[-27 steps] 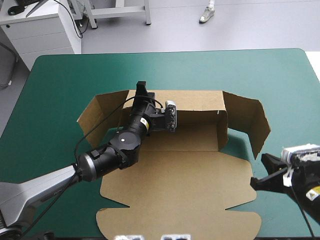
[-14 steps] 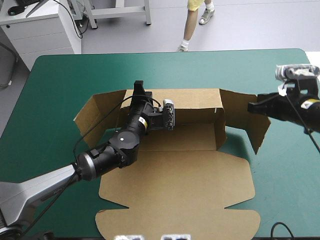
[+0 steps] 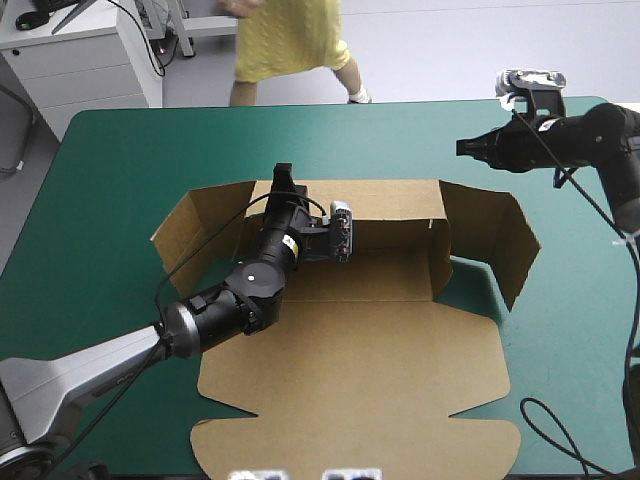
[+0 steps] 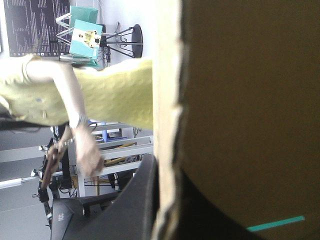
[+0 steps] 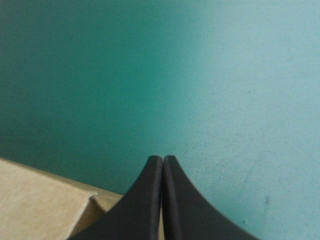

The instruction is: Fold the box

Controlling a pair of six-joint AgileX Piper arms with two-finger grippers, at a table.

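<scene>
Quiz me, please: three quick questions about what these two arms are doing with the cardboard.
1. True or false: the right pincer grips the box.
2. The left pincer is shut on the box's: A) raised back wall, B) flat near panel, C) right side flap.
3. Fill in: the right pincer hovers over the ___ cover.
Key: 1 false, it is shut on nothing; 2 A; 3 teal-green.

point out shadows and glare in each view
High view: the box's raised right wall shadows the teal-green cover beside it. Left wrist view: the box's face lies in shade. Right wrist view: the cover is dim toward the box, pale on the right end effector's other side.
</scene>
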